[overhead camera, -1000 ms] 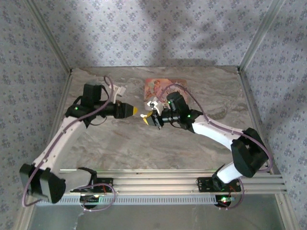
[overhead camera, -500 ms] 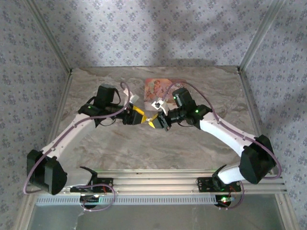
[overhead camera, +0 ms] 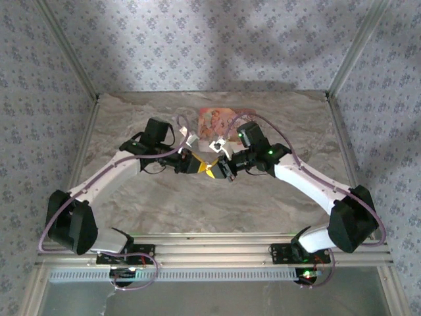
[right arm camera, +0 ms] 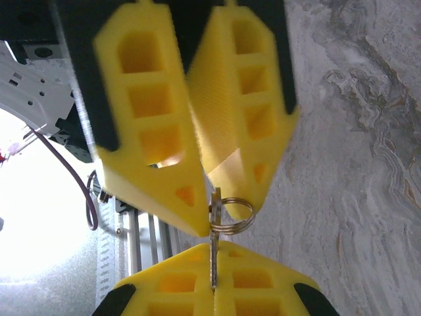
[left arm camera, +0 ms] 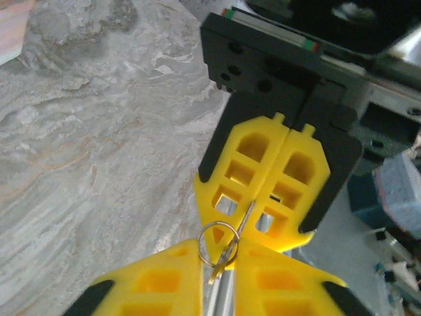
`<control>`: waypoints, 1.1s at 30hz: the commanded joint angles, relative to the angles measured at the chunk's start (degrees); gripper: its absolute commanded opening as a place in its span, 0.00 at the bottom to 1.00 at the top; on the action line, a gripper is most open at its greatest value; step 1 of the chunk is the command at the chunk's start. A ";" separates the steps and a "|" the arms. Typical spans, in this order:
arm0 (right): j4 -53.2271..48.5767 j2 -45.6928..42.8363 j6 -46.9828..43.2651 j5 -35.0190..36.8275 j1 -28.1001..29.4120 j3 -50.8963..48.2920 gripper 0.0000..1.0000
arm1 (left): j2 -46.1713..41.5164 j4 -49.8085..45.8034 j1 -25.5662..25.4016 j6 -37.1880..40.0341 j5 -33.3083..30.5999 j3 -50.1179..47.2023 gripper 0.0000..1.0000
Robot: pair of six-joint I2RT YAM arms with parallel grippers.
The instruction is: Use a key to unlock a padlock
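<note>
Right end effector is pinching the key by its blade above the table. Left end effector is meeting it tip to tip, closing on the key too.

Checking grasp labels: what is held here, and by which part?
A key, pinched from one end: the right gripper clamps its blade, and the left gripper is still closing on the head end, by the ring.

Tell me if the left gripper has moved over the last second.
Yes. Judged against the pink packet, the left gripper has swung rightward and now meets the right gripper just in front of the packet.
</note>
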 commanded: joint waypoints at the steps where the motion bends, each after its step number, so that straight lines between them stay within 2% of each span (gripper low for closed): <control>1: -0.68 -0.31 -1.31 -2.39 -0.05 0.95 0.00 | 1.31 -1.02 -0.07 0.23 0.41 2.18 0.07; 3: 0.04 -0.27 -0.53 -2.27 -0.36 0.71 0.00 | 1.41 -0.94 -0.07 -0.46 0.43 2.15 0.01; 6: 2.48 -0.85 1.84 -0.78 -1.45 -0.24 0.01 | 1.55 -0.16 0.18 -2.30 0.11 1.79 0.00; 9: 6.73 -2.01 6.36 1.03 -3.41 -2.08 0.25 | 1.20 4.79 1.25 -7.96 0.05 -0.11 0.00; 13: 14.20 -4.68 17.81 3.45 -7.14 -6.00 0.47 | -0.47 15.34 3.73 -19.48 -2.42 -4.58 0.00; 16: 19.52 -6.28 27.50 3.38 -10.47 -8.91 0.53 | -1.78 23.50 5.17 -26.19 -3.39 -7.68 0.00; 20: 20.39 -8.66 35.32 9.07 -11.77 -10.36 0.51 | -2.34 28.28 5.29 -30.93 -3.73 -8.56 0.00; 25: 29.95 -9.39 44.35 11.81 -9.89 -12.43 0.48 | -1.91 36.23 5.12 -37.71 -1.05 -9.79 0.00; 29: 38.13 -7.70 51.65 13.33 -8.18 -12.86 0.47 | -1.10 32.16 3.71 -34.37 0.65 -8.05 0.00; 33: 40.87 -4.49 54.75 12.34 -6.59 -11.32 0.43 | -0.46 31.51 2.49 -33.76 1.56 -7.42 0.00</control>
